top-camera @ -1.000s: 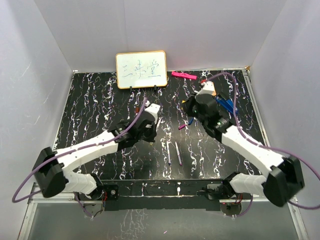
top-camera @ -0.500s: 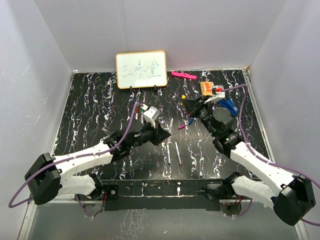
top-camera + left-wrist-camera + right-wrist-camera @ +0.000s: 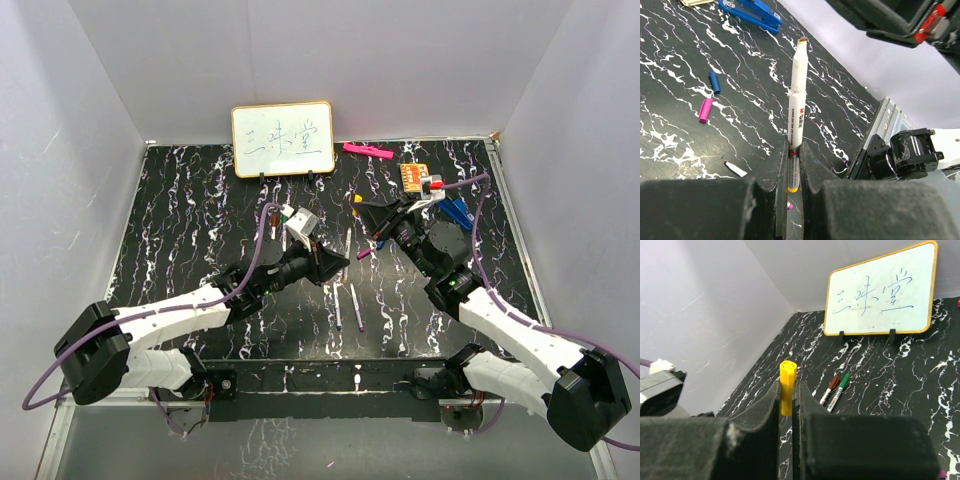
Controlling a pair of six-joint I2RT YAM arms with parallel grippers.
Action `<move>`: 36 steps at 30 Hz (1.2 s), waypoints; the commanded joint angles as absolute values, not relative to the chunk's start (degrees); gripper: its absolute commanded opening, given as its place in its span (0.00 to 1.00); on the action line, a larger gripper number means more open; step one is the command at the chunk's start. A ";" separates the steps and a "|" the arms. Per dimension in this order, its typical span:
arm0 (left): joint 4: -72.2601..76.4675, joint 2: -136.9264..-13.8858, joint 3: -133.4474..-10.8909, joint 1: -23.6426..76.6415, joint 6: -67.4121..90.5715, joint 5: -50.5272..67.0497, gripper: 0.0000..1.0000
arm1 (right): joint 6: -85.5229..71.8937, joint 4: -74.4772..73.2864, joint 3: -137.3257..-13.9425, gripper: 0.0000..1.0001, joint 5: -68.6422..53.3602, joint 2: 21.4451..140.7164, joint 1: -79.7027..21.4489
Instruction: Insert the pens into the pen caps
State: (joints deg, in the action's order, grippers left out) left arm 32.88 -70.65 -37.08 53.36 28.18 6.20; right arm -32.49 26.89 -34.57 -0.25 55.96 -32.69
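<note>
My left gripper (image 3: 337, 262) is shut on a white pen (image 3: 347, 243) with a yellow end; in the left wrist view (image 3: 794, 148) the pen (image 3: 797, 95) sticks out from the jaws, bare tip away from me. My right gripper (image 3: 369, 209) is shut on the yellow cap (image 3: 357, 199), seen upright between the fingers in the right wrist view (image 3: 787, 385). Cap and pen tip are close together above the table's middle, apart. Two uncapped pens (image 3: 348, 306) lie on the table. A purple cap (image 3: 363, 254) and a blue cap (image 3: 381, 242) lie near them.
A whiteboard (image 3: 283, 139) stands at the back. A pink marker (image 3: 366, 151) lies behind it to the right. A blue clip-like object (image 3: 456, 211) is at the right. Red- and green-capped pens (image 3: 836, 388) lie left of centre. White walls enclose the black marbled table (image 3: 190, 220).
Both arms have swung toward the centre. The left gripper has moved right with the pen, the right gripper has moved left with the yellow cap, and the gap between them has narrowed.
</note>
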 commanded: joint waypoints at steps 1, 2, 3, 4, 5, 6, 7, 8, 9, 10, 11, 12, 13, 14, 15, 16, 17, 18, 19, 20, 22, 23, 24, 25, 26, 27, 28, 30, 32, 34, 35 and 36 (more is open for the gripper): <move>34.56 -71.28 -39.24 53.45 28.98 6.73 0.00 | -33.03 32.16 -34.41 0.00 -3.30 54.46 -32.96; 34.55 -71.36 -39.31 53.46 29.00 6.76 0.00 | -33.13 32.24 -34.32 0.00 -3.51 54.43 -32.90; 34.62 -71.43 -39.36 53.46 29.00 6.67 0.00 | -33.06 32.25 -34.29 0.00 -3.70 54.40 -32.90; 34.68 -71.38 -39.32 53.47 28.99 6.61 0.00 | -32.98 32.18 -34.38 0.00 -4.00 54.33 -32.94; 34.79 -71.39 -39.39 53.44 28.96 6.53 0.00 | -32.96 32.03 -34.40 0.00 -4.15 54.36 -32.93; 34.76 -71.36 -39.38 53.51 29.00 6.46 0.00 | -32.88 31.95 -34.42 0.00 -4.44 54.45 -32.91; 34.67 -71.34 -39.52 53.52 28.96 6.50 0.00 | -32.87 31.91 -34.23 0.00 -4.71 54.47 -32.88; 34.64 -71.38 -39.62 53.49 28.92 6.46 0.00 | -32.95 31.95 -34.16 0.00 -5.00 54.43 -32.93; 34.71 -71.34 -39.64 53.52 28.92 6.42 0.00 | -33.03 31.94 -34.02 0.00 -5.26 54.45 -32.94; 34.79 -71.35 -39.68 53.49 28.92 6.42 0.00 | -33.12 31.92 -33.86 0.00 -5.41 54.39 -32.89; 34.78 -71.31 -39.66 53.51 28.96 6.30 0.00 | -33.21 31.95 -33.72 0.00 -5.52 54.38 -32.87; 34.85 -71.29 -39.67 53.50 28.98 6.20 0.00 | -33.30 31.93 -33.55 0.00 -5.61 54.31 -32.92; 34.91 -71.31 -39.59 53.51 28.98 6.24 0.00 | -33.31 31.91 -33.43 0.00 -5.77 54.13 -32.89; 34.89 -71.28 -39.55 53.51 29.04 6.17 0.00 | -33.31 31.90 -33.28 0.00 -5.80 54.03 -32.88; 34.96 -71.28 -39.55 53.46 29.09 6.16 0.00 | -33.23 31.78 -33.12 0.00 -5.80 53.85 -32.88; 34.97 -71.28 -39.57 53.44 29.09 6.09 0.00 | -33.11 31.55 -33.13 0.00 -5.86 53.77 -32.92; 34.90 -71.29 -39.55 53.50 29.09 5.95 0.00 | -33.06 31.35 -33.13 0.00 -5.88 53.70 -32.90; 34.77 -71.28 -39.56 53.45 29.09 5.75 0.00 | -33.05 31.23 -33.07 0.00 -5.89 53.56 -32.92; 34.70 -71.28 -39.60 53.46 29.09 5.61 0.00 | -33.01 31.16 -33.03 0.00 -5.89 53.42 -32.93; 34.61 -71.30 -39.64 53.44 29.09 5.50 0.00 | -32.97 31.04 -32.98 0.00 -5.89 53.36 -32.92; 34.61 -71.35 -39.68 53.50 29.09 5.37 0.00 | -32.96 30.88 -32.88 0.00 -5.91 53.11 -32.91; 34.52 -71.33 -39.70 53.49 29.09 5.29 0.00 | -33.00 30.71 -32.87 0.00 -5.89 53.02 -32.94; 34.41 -71.36 -39.70 53.44 29.01 5.13 0.00 | -32.98 30.60 -32.79 0.00 -5.95 53.00 -33.00; 34.25 -71.37 -39.80 53.49 28.92 5.04 0.00 | -32.99 30.60 -32.71 0.00 -6.02 52.88 -32.96; 34.21 -71.48 -39.83 53.48 28.92 4.97 0.00 | -32.96 30.60 -32.70 0.00 -6.20 52.88 -33.00; 34.27 -71.48 -39.83 53.44 28.92 4.93 0.00 | -33.00 30.54 -32.67 0.00 -6.38 52.88 -33.03; 34.29 -71.57 -39.89 53.44 28.92 4.88 0.00 | -33.00 30.50 -32.60 0.00 -6.47 52.91 -32.98; 34.42 -71.57 -39.90 53.52 28.99 4.92 0.00 | -33.04 30.27 -32.61 0.00 -6.30 52.99 -32.98; 34.50 -71.65 -39.91 53.48 29.00 5.09 0.00 | -32.96 30.14 -32.49 0.00 -6.15 52.95 -33.01; 34.55 -71.68 -39.92 53.52 29.12 5.18 0.00 | -32.96 30.09 -32.35 0.00 -6.20 53.03 -32.97; 34.60 -71.63 -39.92 53.45 29.17 5.23 0.00 | -32.96 30.10 -32.35 0.00 -6.23 53.16 -33.05; 34.61 -71.57 -39.96 53.45 29.22 5.27 0.00 | -32.88 30.04 -32.34 0.00 -6.20 53.25 -33.09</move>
